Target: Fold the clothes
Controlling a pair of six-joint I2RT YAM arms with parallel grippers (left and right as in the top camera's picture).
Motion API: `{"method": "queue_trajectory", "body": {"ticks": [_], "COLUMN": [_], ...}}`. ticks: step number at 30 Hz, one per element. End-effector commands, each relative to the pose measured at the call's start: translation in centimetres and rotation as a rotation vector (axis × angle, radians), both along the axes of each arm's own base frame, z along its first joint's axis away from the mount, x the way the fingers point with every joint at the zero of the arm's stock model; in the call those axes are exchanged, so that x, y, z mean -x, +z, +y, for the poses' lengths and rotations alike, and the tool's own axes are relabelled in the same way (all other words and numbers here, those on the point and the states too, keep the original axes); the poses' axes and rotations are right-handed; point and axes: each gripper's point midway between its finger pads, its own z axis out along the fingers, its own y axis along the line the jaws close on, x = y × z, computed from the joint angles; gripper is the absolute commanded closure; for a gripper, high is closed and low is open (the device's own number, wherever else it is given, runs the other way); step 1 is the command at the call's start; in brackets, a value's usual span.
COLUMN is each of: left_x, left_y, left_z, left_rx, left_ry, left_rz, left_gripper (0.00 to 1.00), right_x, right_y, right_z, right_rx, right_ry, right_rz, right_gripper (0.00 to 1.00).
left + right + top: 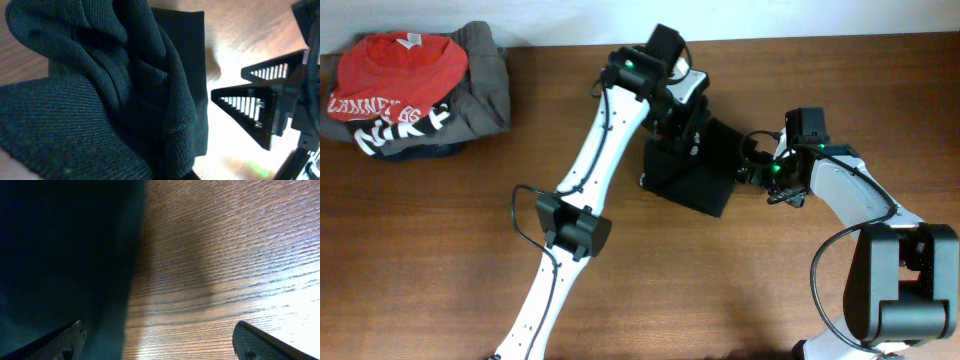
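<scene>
The black garment (705, 172) lies folded into a compact block at the middle of the wooden table. My left gripper (684, 127) is holding up its back left part. In the left wrist view bunched black fabric (100, 90) fills the left and middle of the frame and hides my left jaws, which appear shut on it. My right gripper (753, 166) is at the garment's right edge. In the right wrist view its fingers are wide open (159, 330), with the left finger at the edge of the black fabric (65, 255) and bare wood between the fingers. The right gripper's fingers also show in the left wrist view (250, 107).
A pile of other clothes sits at the back left corner: a red shirt with white lettering (395, 65) on a grey garment (485, 85). The table's back edge (820, 38) runs along the top. The left arm's elbow (572, 228) hangs over the table's middle.
</scene>
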Motion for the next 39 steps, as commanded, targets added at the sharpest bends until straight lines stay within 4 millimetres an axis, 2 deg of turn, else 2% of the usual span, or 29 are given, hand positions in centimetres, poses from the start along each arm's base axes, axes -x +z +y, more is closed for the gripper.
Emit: {"method": "queue_trajectory", "body": {"ticks": [1,3,10,12,13,14,18,22,26,29,34,38,39], "left_x": [0.9,1.3,2.5,2.7,2.7,2.8,3.7,4.8,5.4,5.6,7.7,9.4,9.8], "left_y": [0.3,0.3,0.2,0.3,0.3,0.3,0.8,1.2,1.2,1.4,3.3,3.7,3.7], "left_z": [-1.5,-2.0,-3.3,-3.5,-3.6,-3.7,-4.6,-5.6,-6.3,-6.5,-8.2,-9.4,-9.6], "left_rx": [0.019,0.019,0.019,0.022,0.022,0.022,0.076,0.111,0.113,0.128,0.274,0.303,0.298], "left_ry": [-0.024,-0.035,-0.067,-0.072,-0.073,-0.075,-0.102,-0.131,-0.148,-0.154,-0.223,-0.285,-0.295], "left_rz": [-0.004,-0.004,-0.004,-0.001,-0.001,-0.001,0.035,0.059,0.056,0.066,0.153,0.164,0.164], "left_gripper": [0.93,0.89,0.87,0.7,0.54,0.5,0.48,0.48,0.48,0.48,0.46,0.46,0.43], "right_x": [0.6,0.6,0.8,0.8,0.8,0.7,0.5,0.4,0.7,0.6,0.1,0.0,0.0], "right_y": [-0.5,-0.5,-0.5,-0.5,-0.5,-0.5,-0.4,0.0,2.1,5.3,9.9,10.7,10.7], "right_z": [0.4,0.4,0.5,0.5,0.5,0.5,-0.3,-2.2,-5.4,-7.9,-7.2,-6.6,-6.6], "right_rx": [-0.011,-0.011,-0.015,-0.015,-0.015,-0.015,-0.013,-0.025,-0.032,-0.037,-0.131,-0.158,-0.159], "right_ry": [0.003,0.003,0.003,0.003,0.003,0.002,-0.017,-0.071,-0.16,-0.206,-0.12,-0.106,-0.106], "right_rz": [0.022,0.022,0.028,0.029,0.028,0.027,0.018,0.025,0.055,0.029,-0.079,-0.1,-0.1], "right_gripper": [0.01,0.01,0.01,0.01,0.01,0.01,0.01,0.01,0.01,0.01,0.01,0.01,0.02]}}
